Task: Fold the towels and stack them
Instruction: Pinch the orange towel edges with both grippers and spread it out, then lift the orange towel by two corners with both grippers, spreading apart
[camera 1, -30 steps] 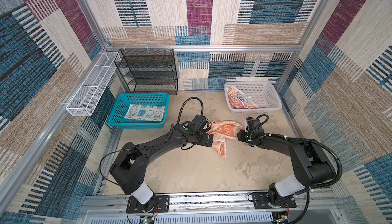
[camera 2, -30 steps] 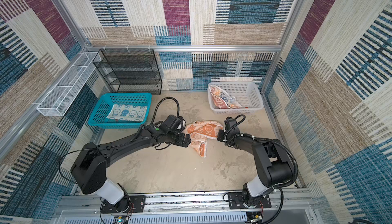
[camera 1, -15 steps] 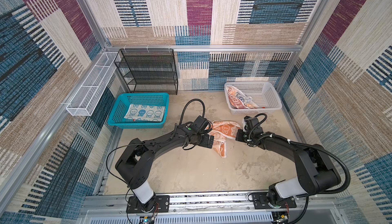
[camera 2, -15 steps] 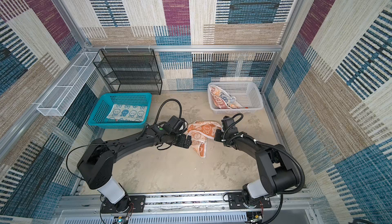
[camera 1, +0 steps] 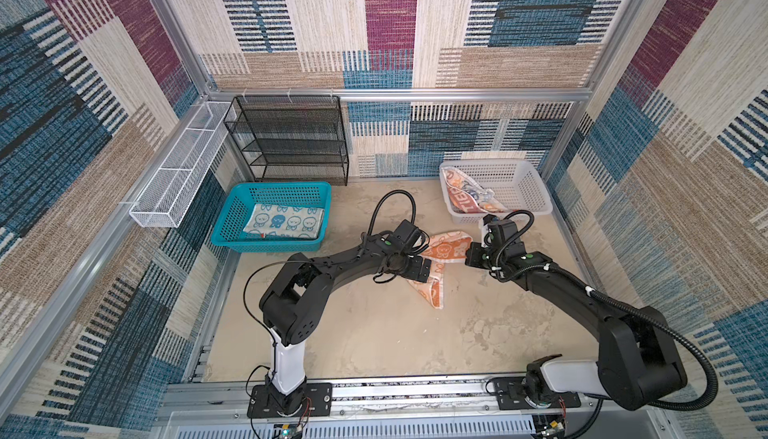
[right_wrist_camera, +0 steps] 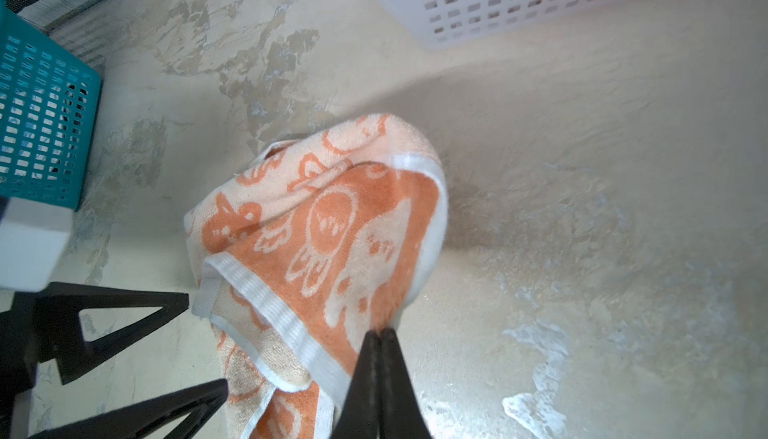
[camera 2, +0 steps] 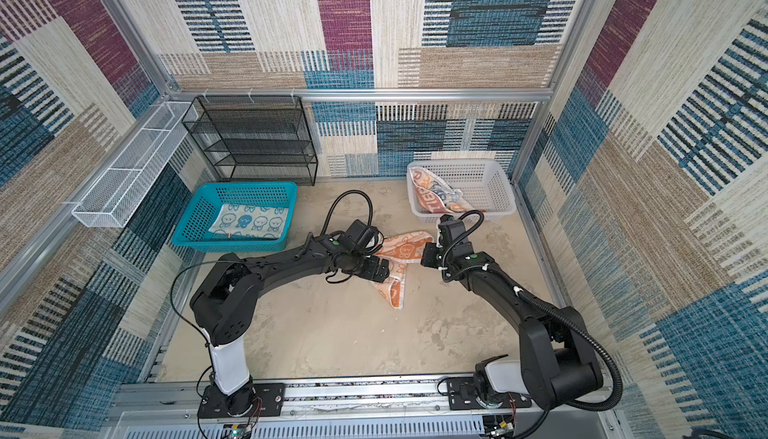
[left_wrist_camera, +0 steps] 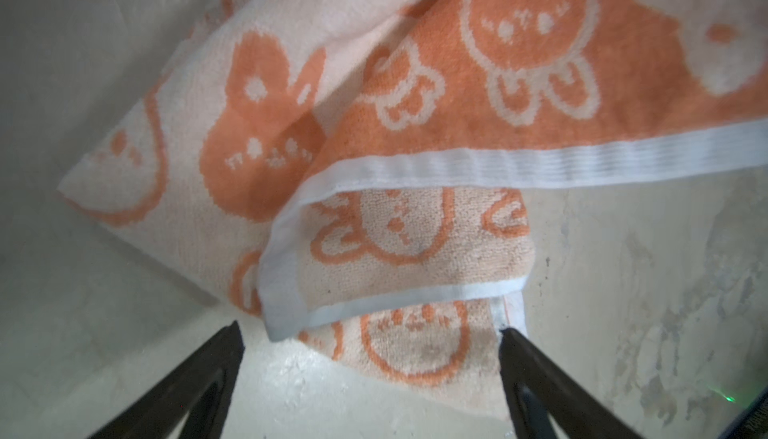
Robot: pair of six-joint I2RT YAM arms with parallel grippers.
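The orange towel (camera 1: pixel 446 248) (camera 2: pixel 405 246) with white rabbit faces lies crumpled mid-table, a tail trailing toward the front. My right gripper (right_wrist_camera: pixel 380 331) (camera 1: pixel 469 256) is shut on its right edge, lifting a fold of the towel (right_wrist_camera: pixel 332 229). My left gripper (left_wrist_camera: pixel 370 329) (camera 1: pixel 419 268) stands open at the towel's left side, with a loose corner of the towel (left_wrist_camera: pixel 415 345) between its fingers. A pale towel with blue rabbit faces (camera 1: pixel 286 221) lies flat in the teal basket (camera 1: pixel 232 212). A whitish lettered towel (camera 1: pixel 465 196) is bunched in the white basket (camera 1: pixel 523 183).
A black mesh rack (camera 1: pixel 291 138) stands at the back left behind the teal basket. A white wire tray (camera 1: pixel 178 171) hangs on the left wall. Bare table stretches from the towel to the front rail. Both baskets sit close behind the arms.
My right gripper has shut on the orange towel's edge and lifted it. My left gripper has stayed open beside the towel, shifting only slightly.
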